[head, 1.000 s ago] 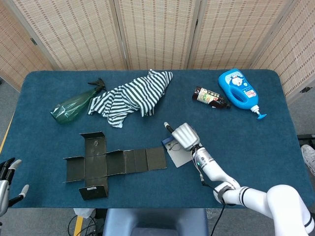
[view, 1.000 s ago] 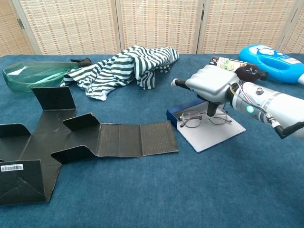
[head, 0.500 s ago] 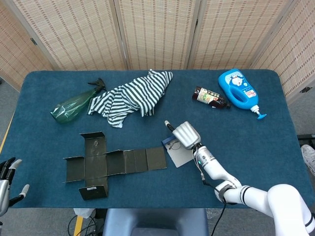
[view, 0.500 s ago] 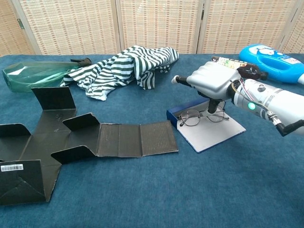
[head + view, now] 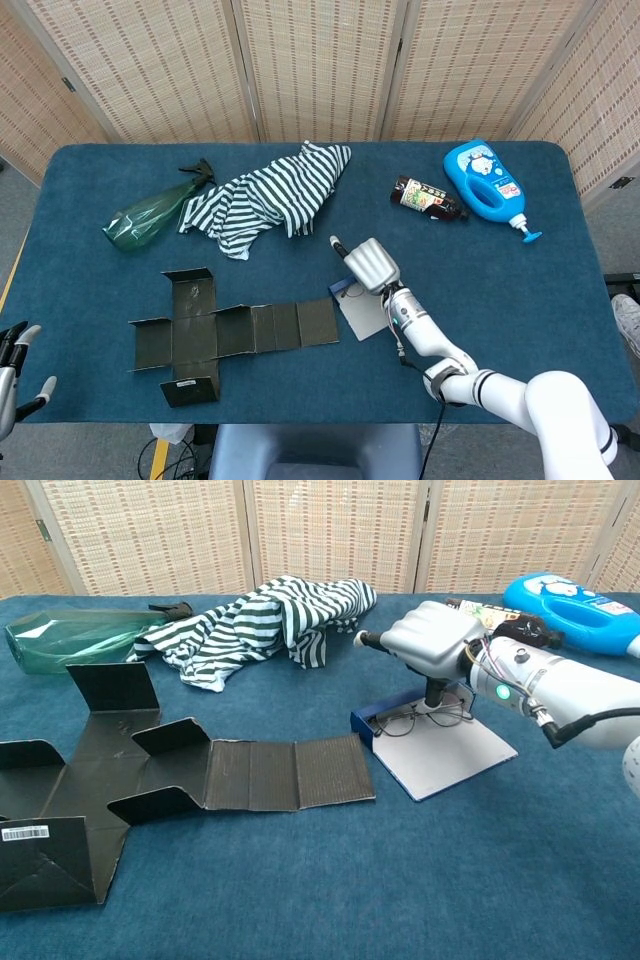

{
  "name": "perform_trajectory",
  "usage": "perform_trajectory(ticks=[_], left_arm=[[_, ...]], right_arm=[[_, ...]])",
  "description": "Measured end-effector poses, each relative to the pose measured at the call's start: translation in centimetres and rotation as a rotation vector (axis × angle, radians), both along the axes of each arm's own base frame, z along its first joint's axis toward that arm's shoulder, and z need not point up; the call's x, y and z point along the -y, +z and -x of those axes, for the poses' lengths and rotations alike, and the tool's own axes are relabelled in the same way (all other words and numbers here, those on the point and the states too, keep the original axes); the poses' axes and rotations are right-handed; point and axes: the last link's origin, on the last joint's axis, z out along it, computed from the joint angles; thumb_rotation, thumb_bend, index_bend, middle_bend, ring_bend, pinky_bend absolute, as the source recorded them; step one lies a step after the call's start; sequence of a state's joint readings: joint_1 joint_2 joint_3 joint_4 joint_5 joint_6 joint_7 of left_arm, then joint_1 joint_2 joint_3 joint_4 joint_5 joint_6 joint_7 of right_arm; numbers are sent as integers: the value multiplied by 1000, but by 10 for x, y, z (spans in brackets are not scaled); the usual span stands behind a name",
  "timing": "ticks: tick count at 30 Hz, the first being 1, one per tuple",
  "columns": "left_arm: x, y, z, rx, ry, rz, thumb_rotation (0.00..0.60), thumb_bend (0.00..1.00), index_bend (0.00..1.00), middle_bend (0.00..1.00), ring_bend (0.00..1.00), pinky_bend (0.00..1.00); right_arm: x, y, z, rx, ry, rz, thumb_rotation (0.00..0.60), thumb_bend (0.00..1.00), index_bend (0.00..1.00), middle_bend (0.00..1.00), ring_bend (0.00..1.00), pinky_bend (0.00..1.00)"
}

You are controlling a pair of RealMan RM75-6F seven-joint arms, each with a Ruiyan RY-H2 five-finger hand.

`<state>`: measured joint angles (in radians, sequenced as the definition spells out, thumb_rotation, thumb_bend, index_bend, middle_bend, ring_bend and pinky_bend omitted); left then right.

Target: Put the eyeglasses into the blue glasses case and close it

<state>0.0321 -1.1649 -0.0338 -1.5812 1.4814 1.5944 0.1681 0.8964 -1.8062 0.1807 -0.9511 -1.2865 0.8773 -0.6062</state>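
The blue glasses case (image 5: pixel 450 762) lies open at mid-table, its blue tray wall (image 5: pixel 362 723) on the left and its pale lid flat on the cloth; the head view also shows the case (image 5: pixel 362 314). The thin-framed eyeglasses (image 5: pixel 415 718) sit at the tray end of the case, seen small from the head camera as well (image 5: pixel 350 292). My right hand (image 5: pixel 425 640) hovers over them with fingers curled, dark fingertips (image 5: pixel 433 692) reaching down and pushing against the frame. My left hand (image 5: pixel 15 372) hangs off the table's near left corner, fingers apart, holding nothing.
A flattened black cardboard box (image 5: pixel 150 780) lies left of the case. A striped cloth (image 5: pixel 270 615) and a green spray bottle (image 5: pixel 70 635) sit at the back left. A dark small bottle (image 5: pixel 428 197) and a blue detergent bottle (image 5: pixel 485 185) lie at the back right.
My right hand has shifted left and slightly back, drawing the eyeglasses from the pale lid toward the blue tray end. The left hand has barely moved.
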Motion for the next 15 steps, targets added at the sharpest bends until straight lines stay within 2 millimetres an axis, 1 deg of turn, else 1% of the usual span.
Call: perform_trajectory(ticks=[4,7,12,15], left_arm=[[1,1,1,0,1,-4,600,319,176,140,149,188],[1,1,1,0,2,-1,600,319,176,140,148,188],[-1,-2,-1,6,-10,5,600,319,176,140,148,188],[-3,-2,-3,7,-18,4,600,320,176,140,149,188]], right_arm=[[0,-1,0,4,4,4,600,147,64,924,977,955],[-3,3,4,14,5,1,600,147,65,924,977,955],[-11,18,13,48,5,-4,600,148,64,915,974,955],[-20,28,19,81,6,-12,600,148,94,890,963,955]])
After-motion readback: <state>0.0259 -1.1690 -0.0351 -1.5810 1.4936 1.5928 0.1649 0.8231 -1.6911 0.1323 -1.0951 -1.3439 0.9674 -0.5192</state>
